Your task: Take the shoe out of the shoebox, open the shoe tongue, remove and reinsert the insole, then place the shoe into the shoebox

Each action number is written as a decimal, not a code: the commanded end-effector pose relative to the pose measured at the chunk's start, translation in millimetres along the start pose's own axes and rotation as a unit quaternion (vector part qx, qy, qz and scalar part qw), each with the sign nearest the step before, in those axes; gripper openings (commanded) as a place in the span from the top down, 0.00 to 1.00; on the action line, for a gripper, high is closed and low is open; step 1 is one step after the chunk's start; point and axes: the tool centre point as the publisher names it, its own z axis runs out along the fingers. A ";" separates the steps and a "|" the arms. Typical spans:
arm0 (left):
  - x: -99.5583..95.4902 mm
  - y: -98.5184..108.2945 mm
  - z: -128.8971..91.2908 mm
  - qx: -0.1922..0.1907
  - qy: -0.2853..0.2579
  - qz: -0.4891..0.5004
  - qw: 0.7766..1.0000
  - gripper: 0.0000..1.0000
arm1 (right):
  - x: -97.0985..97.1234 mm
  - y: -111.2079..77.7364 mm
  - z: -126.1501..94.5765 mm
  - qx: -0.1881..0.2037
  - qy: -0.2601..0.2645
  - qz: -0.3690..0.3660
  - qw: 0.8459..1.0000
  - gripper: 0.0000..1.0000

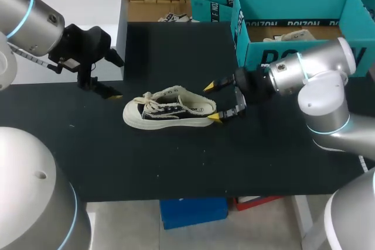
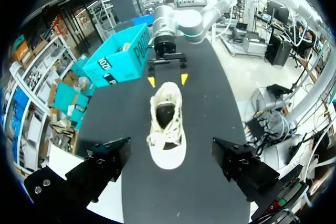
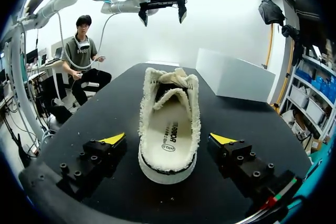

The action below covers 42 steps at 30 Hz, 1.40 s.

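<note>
The left arm (image 1: 29, 19) sits closest to the head camera. Its grey links run up the left side, and the wrist is bent inward and down toward the table (image 1: 176, 168). The right arm (image 1: 319, 80) comes in from the right, with its forearm low and nearly level, aimed at the middle.

The black table carries 3 things. The largest is the teal shoebox (image 1: 263, 57), open at the far right corner, with a pale thing inside that may be a 2nd shoe. A white box (image 1: 82, 10) stands at the far left corner. The shoe (image 1: 170, 109) is cream with a white sole and dark sides. It stands upright near the table's middle, outside the shoebox and apart from it, toe toward the left arm and heel toward the right.

The right gripper (image 1: 212, 102) is spread wide, with 1 yellow tip on each side of the heel. The right wrist view shows a gap at both tips, so it grips nothing. The left gripper (image 1: 116, 78) hangs just beyond the toe, its fingers far apart with nothing between them.

Inside the shoe the insole (image 3: 169, 132) lies flat, and the tongue (image 3: 173, 77) stands at the front of the opening.
</note>
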 end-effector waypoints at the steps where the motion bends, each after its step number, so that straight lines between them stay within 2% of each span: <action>1: 0.9 0.9 0.6 0.001 -0.002 0.001 1.000 0.00 | -4.2 -5.8 13.1 -0.005 0.000 0.001 1.000 0.00; 16: 0.9 0.9 0.6 0.001 -0.002 0.001 1.000 0.00 | 3.9 -12.1 26.2 -0.018 -0.008 0.009 1.000 0.00; 34: 0.9 0.9 0.6 0.001 -0.002 0.001 1.000 0.00 | -0.2 -23.2 39.4 -0.030 -0.002 0.014 0.999 0.00; 42: 0.9 0.9 0.6 0.001 -0.002 0.001 1.000 0.00 | -0.5 -24.3 37.8 -0.028 -0.004 0.018 0.999 0.00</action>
